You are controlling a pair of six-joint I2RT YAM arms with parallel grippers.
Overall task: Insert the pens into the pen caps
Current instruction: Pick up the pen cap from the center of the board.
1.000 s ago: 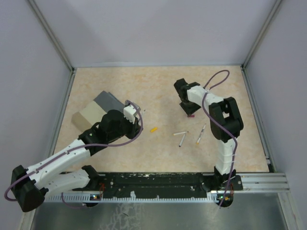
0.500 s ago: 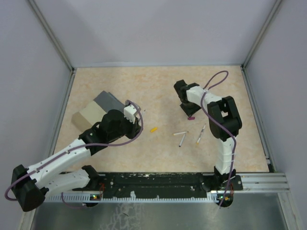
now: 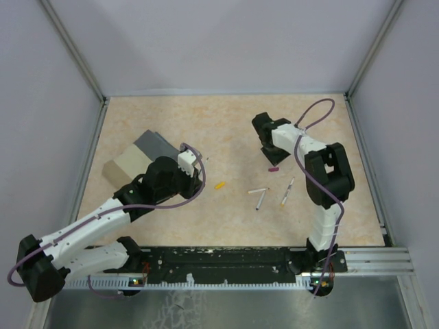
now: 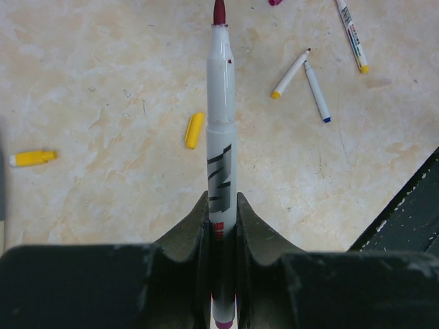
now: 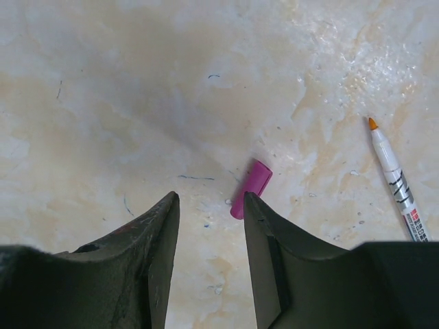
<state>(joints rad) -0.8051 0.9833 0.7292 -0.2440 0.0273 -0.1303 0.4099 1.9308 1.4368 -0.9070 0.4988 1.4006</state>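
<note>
The left gripper is clamped tight on one pen, gripping its lower barrel, with the dark red tip pointing away over the table. The right gripper stands about half open and holds nothing. The magenta cap lies flat on the table just off one fingertip and clear of the other.

There are four pens: the held one and three loose near the table's middle, one blue-tipped, one with a yellow end and one orange-tipped. There are three caps: the magenta one, a yellow one beside the held pen, and a second yellow piece farther off, white at one end. One beige box sits by the left arm.

Since a second ago the right wrist has drawn slightly back and its elbow has swung outward, so the magenta cap now shows clear of the fingers from above. The left arm, loose pens and yellow cap lie as before.
</note>
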